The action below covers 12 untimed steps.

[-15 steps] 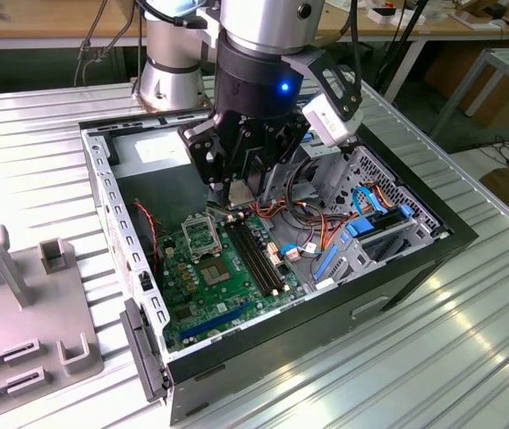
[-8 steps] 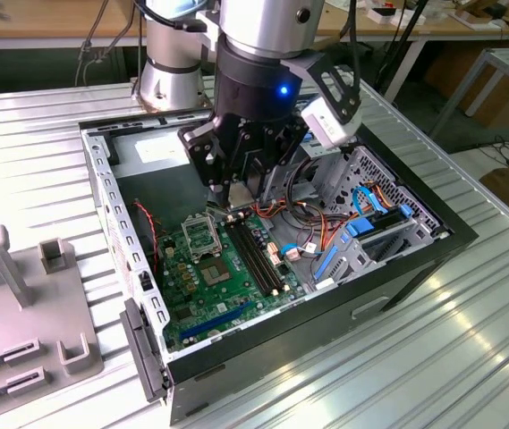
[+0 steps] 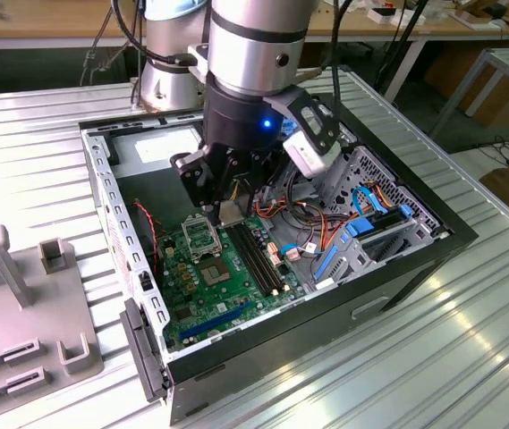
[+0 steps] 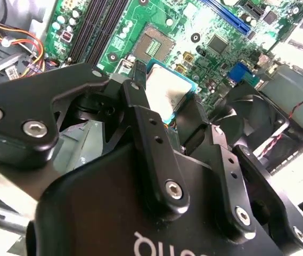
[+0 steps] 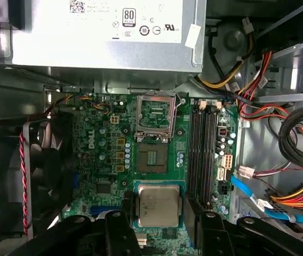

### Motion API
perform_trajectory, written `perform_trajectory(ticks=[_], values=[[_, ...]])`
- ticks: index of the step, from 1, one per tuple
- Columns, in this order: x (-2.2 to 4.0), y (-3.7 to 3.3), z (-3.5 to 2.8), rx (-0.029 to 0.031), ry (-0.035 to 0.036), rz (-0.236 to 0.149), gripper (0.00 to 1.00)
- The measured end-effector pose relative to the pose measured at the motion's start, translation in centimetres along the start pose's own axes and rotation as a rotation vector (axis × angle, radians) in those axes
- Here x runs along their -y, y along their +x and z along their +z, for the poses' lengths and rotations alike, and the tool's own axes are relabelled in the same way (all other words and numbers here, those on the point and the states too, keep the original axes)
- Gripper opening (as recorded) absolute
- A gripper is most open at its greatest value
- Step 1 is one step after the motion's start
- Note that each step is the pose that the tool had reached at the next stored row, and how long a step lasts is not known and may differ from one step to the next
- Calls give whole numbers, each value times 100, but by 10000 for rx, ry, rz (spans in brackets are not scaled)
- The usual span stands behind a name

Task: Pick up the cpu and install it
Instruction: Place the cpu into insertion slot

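Observation:
My gripper [image 3: 227,211] hangs inside the open computer case, shut on the cpu [image 5: 158,206], a flat square chip with a dull silver top and a teal edge. In the first wrist view, black fingers [image 5: 127,214] press on two opposite sides of the chip. The cpu [image 4: 167,96] is held above the green motherboard [image 5: 103,160], apart from it. The socket [image 5: 152,158] lies bare on the board a short way from the chip, with its metal frame [image 5: 155,113] swung open beside it. In the exterior view the cpu [image 3: 230,213] hovers beside the socket [image 3: 204,241], toward the memory slots.
A grey power supply [image 5: 103,32] sits past the socket. A black fan [image 5: 39,170] with a red wire flanks the board. Memory slots [image 5: 203,154] and coloured cable bundles [image 5: 284,176] lie on the other side. A grey fixture [image 3: 21,304] stands outside the case at the exterior view's left.

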<state>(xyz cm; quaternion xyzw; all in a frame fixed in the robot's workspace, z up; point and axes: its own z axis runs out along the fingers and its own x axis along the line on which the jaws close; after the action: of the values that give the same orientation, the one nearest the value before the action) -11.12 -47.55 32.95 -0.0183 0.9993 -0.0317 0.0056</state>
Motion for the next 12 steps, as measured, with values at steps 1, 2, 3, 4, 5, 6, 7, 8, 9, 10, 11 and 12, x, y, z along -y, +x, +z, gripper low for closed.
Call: perform_trajectory(ticks=[1,2,3,4,5,6,7,8,9,10,11,12], values=[[-11,-5,161,-62,0,195,47],[-23,-8,345,-63,-3,200,47],[-30,-8,431,-66,0,185,47],[-33,-10,450,-64,-1,163,47],[-36,-13,470,-62,0,130,47],[-42,-19,504,-57,-2,53,47],[-45,-20,530,-55,-1,26,47],[-47,-20,548,-55,-1,20,47],[-48,-20,566,-54,-1,9,47],[-50,-19,594,-54,0,0,47],[-52,-19,617,-54,0,0,47],[-55,-19,636,-53,-1,0,47]])
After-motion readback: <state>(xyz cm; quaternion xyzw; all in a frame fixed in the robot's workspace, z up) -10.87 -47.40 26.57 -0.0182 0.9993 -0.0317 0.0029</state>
